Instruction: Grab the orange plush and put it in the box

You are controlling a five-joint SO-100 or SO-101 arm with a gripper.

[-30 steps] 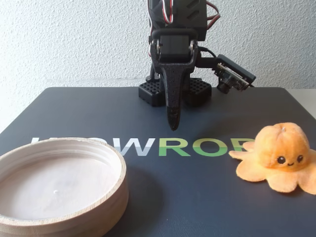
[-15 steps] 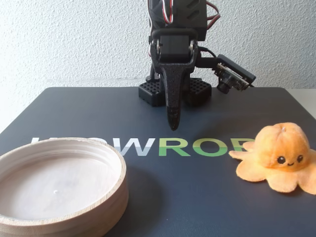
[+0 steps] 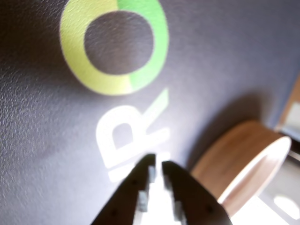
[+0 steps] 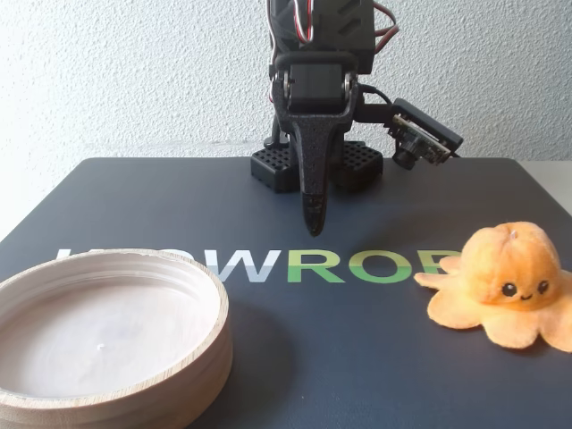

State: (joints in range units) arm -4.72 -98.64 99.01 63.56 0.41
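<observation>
The orange plush (image 4: 508,284), an octopus toy with black eyes and a smile, sits on the dark mat at the right of the fixed view. The box (image 4: 107,335), a shallow round light-wood tray, stands empty at the front left; its rim also shows at the lower right of the wrist view (image 3: 243,164). My gripper (image 4: 313,223) hangs point-down over the middle of the mat, between the two and apart from both. Its black fingers show in the wrist view (image 3: 157,168), nearly closed with only a thin gap and nothing between them. The plush is out of the wrist view.
The dark mat (image 4: 357,357) carries white and green lettering (image 4: 331,265). The arm's black base (image 4: 313,165) stands at the back centre, with the wrist camera (image 4: 420,134) sticking out to its right. A white textured wall is behind.
</observation>
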